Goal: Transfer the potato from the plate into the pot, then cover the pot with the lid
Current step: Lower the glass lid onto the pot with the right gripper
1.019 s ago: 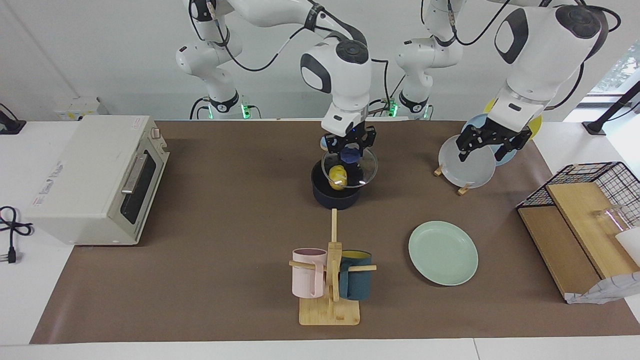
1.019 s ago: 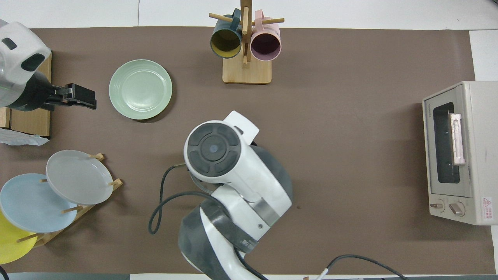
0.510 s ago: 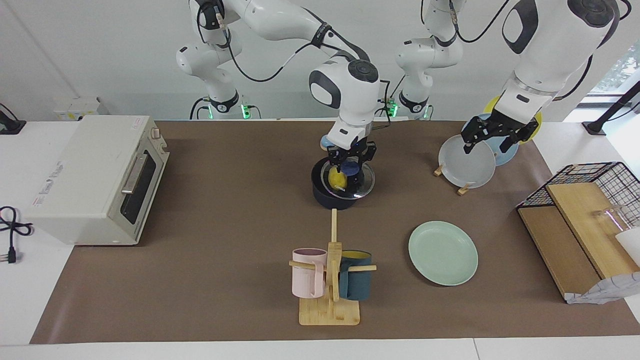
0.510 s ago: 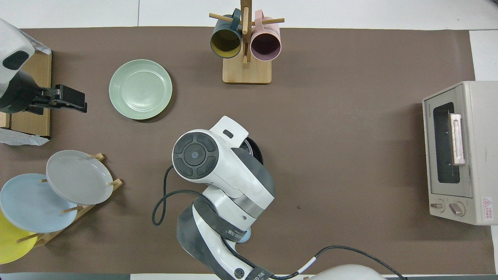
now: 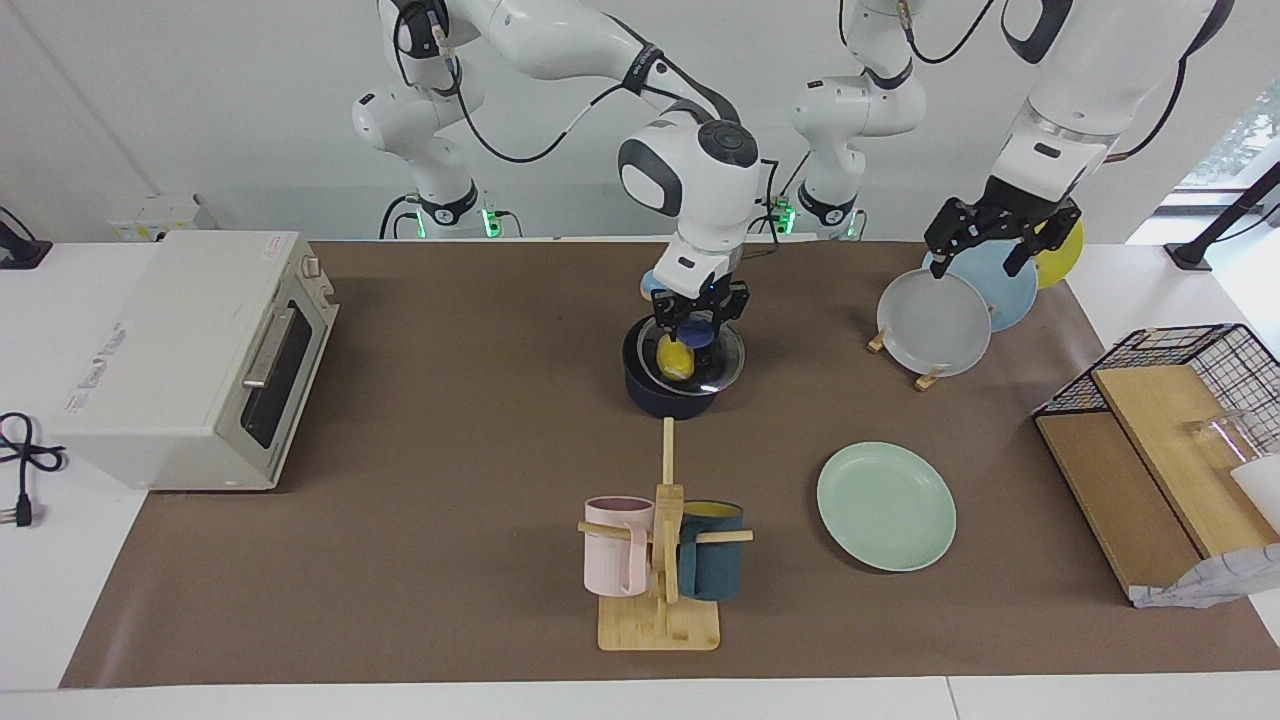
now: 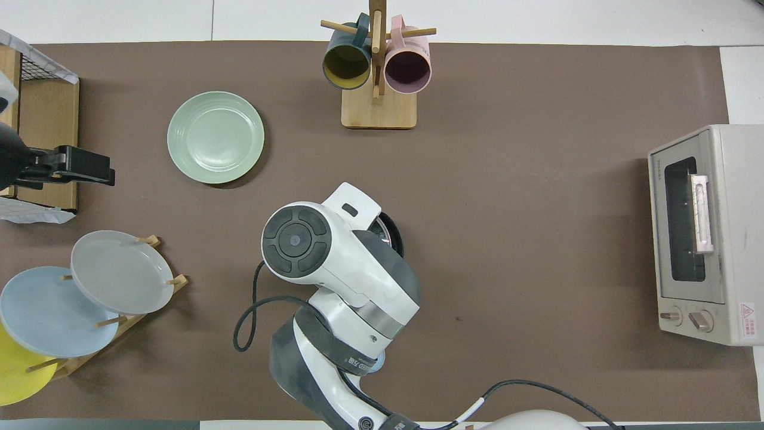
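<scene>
Right end effector [image 5: 697,322] clamped on knob of lid [image 5: 695,360], lid resting on pot [image 5: 668,386] mid-worktop. Potato [image 5: 675,357] inside pot, visible through glass. Plate [image 5: 886,506] bare, nearer left arm's end. Left end effector [image 5: 990,240] above plate rack [image 5: 925,378], fingers spread, holding nothing.

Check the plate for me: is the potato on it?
No, the plate lies bare, and the potato sits in the pot under the lid.

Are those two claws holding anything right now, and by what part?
The right gripper holds the lid by its blue knob, on the pot. The left gripper holds nothing.
</scene>
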Controlling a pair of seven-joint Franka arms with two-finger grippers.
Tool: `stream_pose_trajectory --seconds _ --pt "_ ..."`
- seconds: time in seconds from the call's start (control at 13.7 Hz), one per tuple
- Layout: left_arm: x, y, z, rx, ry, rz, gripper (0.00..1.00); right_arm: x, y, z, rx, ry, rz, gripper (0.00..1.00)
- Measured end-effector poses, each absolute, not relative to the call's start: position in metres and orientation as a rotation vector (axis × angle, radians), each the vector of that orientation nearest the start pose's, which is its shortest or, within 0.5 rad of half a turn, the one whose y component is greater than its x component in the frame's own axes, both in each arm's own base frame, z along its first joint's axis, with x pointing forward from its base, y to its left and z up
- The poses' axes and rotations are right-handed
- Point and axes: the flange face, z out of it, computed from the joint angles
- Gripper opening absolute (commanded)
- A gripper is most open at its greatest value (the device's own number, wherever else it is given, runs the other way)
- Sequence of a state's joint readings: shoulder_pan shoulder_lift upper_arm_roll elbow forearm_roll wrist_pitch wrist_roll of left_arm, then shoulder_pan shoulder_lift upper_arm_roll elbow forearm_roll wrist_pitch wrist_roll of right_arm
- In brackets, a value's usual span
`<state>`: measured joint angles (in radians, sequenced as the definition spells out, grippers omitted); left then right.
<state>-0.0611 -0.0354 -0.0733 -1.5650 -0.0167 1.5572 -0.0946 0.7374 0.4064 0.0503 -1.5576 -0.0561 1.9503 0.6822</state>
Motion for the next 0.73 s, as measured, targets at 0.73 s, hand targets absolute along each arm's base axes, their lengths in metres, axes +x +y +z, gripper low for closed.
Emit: stream_pose_trajectory --seconds 0.73 --pt "0.53 -0.069 0.638 -3.15 0.118 0.066 1.0 0.484 0.437 0.41 -3.191 -0.129 0.014 0.0"
